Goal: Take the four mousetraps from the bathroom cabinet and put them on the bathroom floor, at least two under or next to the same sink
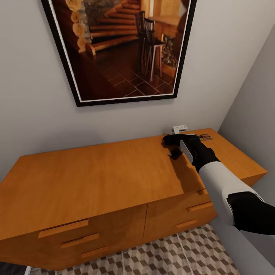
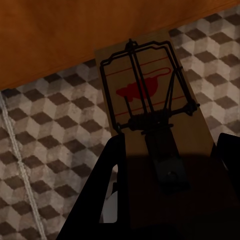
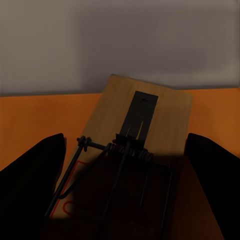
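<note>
Jaws of the right gripper (image 1: 172,147) hang at the far right end of the orange-brown wooden cabinet's (image 1: 95,172) smooth top, used here as a counter; from the head view their state is hard to judge. Just beyond them lies a flat tan-wood mousetrap (image 1: 205,137) with dark wire. Above hangs a black-framed picture (image 1: 118,49). Bar-handled drawers are all shut, and cube-patterned tiles of the bathroom floor (image 1: 183,256) show below.

In the left wrist view, the left gripper (image 2: 165,190) is closed on a second tan board trap (image 2: 150,95) with a red mouse print, held over the tiles.

In the right wrist view, the two dark fingers (image 3: 30,190) stand spread on either side of a third wooden trap (image 3: 145,125) on the counter; its near end is lost in shadow.
</note>
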